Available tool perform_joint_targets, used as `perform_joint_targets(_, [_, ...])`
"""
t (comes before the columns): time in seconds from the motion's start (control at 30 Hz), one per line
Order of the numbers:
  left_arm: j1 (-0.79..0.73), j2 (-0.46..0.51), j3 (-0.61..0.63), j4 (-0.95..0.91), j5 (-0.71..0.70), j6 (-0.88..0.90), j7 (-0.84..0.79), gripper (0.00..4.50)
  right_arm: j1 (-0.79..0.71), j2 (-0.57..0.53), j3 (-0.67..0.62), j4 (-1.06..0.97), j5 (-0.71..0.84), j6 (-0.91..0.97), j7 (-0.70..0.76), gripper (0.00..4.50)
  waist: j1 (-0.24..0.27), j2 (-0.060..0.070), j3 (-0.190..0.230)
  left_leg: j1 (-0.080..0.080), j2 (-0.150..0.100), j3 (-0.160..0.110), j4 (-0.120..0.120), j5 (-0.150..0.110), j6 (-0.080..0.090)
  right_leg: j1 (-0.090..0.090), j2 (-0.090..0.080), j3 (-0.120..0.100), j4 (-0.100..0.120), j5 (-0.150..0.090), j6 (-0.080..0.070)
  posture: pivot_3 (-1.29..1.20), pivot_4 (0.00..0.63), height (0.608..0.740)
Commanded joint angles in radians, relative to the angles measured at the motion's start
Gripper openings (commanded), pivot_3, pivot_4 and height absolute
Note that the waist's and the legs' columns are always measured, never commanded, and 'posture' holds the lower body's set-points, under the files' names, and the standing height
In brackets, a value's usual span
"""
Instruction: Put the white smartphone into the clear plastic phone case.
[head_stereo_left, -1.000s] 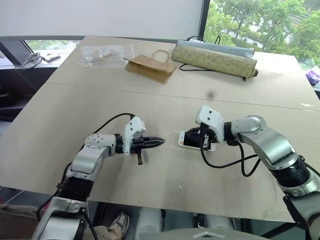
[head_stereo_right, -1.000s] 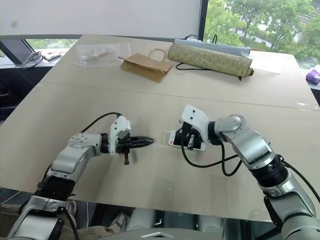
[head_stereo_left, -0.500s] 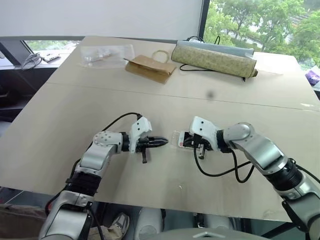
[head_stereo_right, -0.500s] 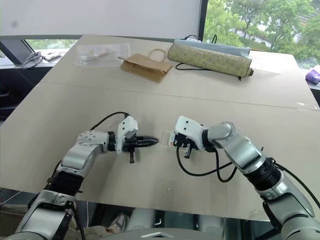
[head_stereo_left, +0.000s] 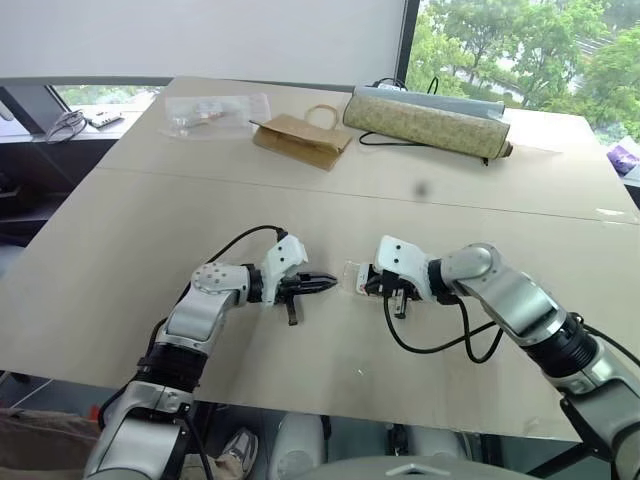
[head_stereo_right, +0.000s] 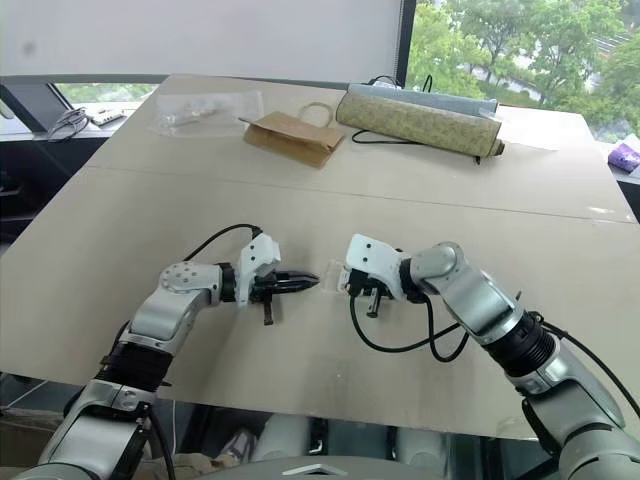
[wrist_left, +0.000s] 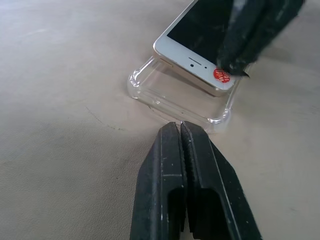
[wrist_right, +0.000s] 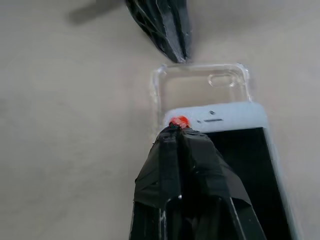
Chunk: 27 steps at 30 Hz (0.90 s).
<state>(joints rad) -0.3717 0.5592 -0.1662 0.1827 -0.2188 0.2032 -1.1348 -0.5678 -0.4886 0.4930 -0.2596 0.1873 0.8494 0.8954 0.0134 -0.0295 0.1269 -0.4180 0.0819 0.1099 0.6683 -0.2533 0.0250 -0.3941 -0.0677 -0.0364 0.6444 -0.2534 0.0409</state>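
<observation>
A broad, pale beige desk (head_stereo_left: 200, 210) carried everything, a seam running across it between the near and far parts. On the near part lay the clear plastic phone case (wrist_left: 176, 96), flat on the surface, with the white smartphone (wrist_left: 202, 44) resting screen-up partly over it. On the far part lay a crinkled clear bag (head_stereo_left: 215, 108) of small items, a flattened brown paper bag (head_stereo_left: 300, 138) with handles just beside it, and a long patterned roll (head_stereo_left: 428, 122) with a black cable (head_stereo_left: 385, 136) near it.
</observation>
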Motion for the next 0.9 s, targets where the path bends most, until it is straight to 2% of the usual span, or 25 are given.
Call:
perform_joint_targets(0.03, [0.01,-0.006,-0.004,-0.012,0.01,0.01,0.02,0.09,-0.044,-0.004,-0.106,-0.088,0.074,0.044,0.011,0.0,0.001,0.0,0.0,0.0,0.0,0.0,0.0,0.0,0.0,0.0,0.0,0.0,0.0,0.0,0.0,0.0,0.15,0.74])
perform_joint_targets(0.23, [0.012,-0.019,-0.007,-0.025,0.011,0.028,0.041,0.09,-0.095,0.004,-0.135,-0.056,0.08,0.057,-0.029,0.0,0.001,0.0,0.0,0.0,0.0,0.0,0.0,0.0,0.0,0.0,0.0,0.0,0.0,0.0,0.0,0.0,0.15,0.74])
perform_joint_targets(0.43, [0.01,-0.022,-0.004,-0.036,0.01,0.044,0.058,0.09,-0.119,0.01,-0.057,0.087,-0.007,-0.014,-0.056,0.0,0.0,0.0,0.0,0.0,0.0,0.001,0.0,0.0,0.0,0.0,0.0,0.0,0.0,0.0,0.0,0.0,0.15,0.74])
perform_joint_targets(0.6, [0.014,-0.02,-0.001,-0.054,0.008,0.059,0.069,0.09,-0.115,-0.008,0.03,0.169,-0.07,-0.043,-0.021,0.0,-0.001,0.0,0.0,0.0,0.0,0.001,0.0,0.0,0.0,0.0,0.0,0.0,0.0,0.0,0.0,0.0,0.15,0.74])
perform_joint_targets(0.9, [0.026,-0.02,-0.002,-0.091,0.004,0.09,0.091,0.09,-0.071,-0.021,0.078,0.146,-0.082,-0.036,0.034,0.0,-0.001,0.0,0.0,0.0,0.0,0.0,0.0,0.0,0.0,0.0,0.0,0.0,0.0,0.0,0.0,0.0,0.15,0.74])
